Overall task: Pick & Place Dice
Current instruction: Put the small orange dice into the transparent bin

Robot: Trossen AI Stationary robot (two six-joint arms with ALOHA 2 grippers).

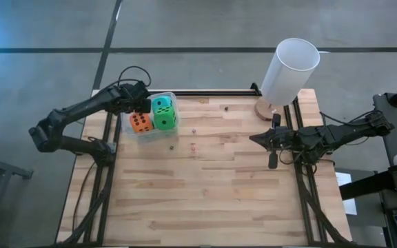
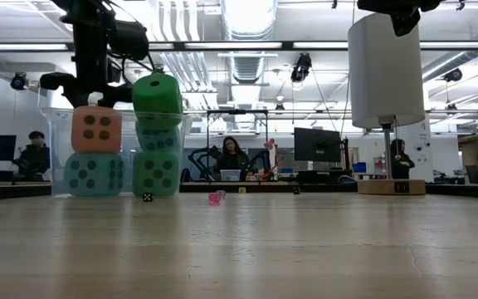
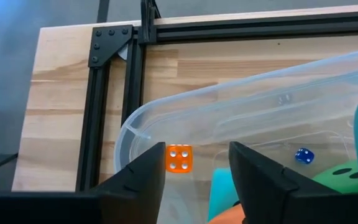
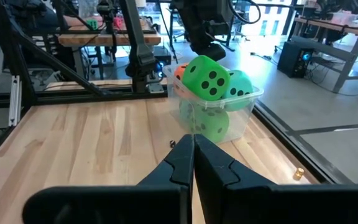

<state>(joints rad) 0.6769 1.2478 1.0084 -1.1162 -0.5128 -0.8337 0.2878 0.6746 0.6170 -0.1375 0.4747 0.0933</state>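
Observation:
A clear plastic tub [image 1: 171, 98] near the table's far left corner holds the big dice. An orange die [image 2: 96, 129] sits on a teal one [image 2: 95, 174]. Beside them a bright green die [image 2: 158, 95] tops a teal die [image 2: 159, 138] and another green die [image 2: 156, 174]. My left gripper [image 3: 194, 155] is open and hovers over the tub's far left part, just above the orange die [image 1: 140, 123]. My right gripper [image 4: 191, 140] is shut, high over the table's right side [image 1: 253, 138], pointing toward the tub [image 4: 246, 98].
A tall white cylinder [image 1: 289, 69] stands on a wooden base at the far right corner. Tiny dice lie on the table, among them a black one [image 2: 147, 197] and a pink one [image 2: 215, 198]. A tiny orange die [image 3: 179, 158] and a blue one [image 3: 302, 155] lie inside the tub. People sit in the room beyond.

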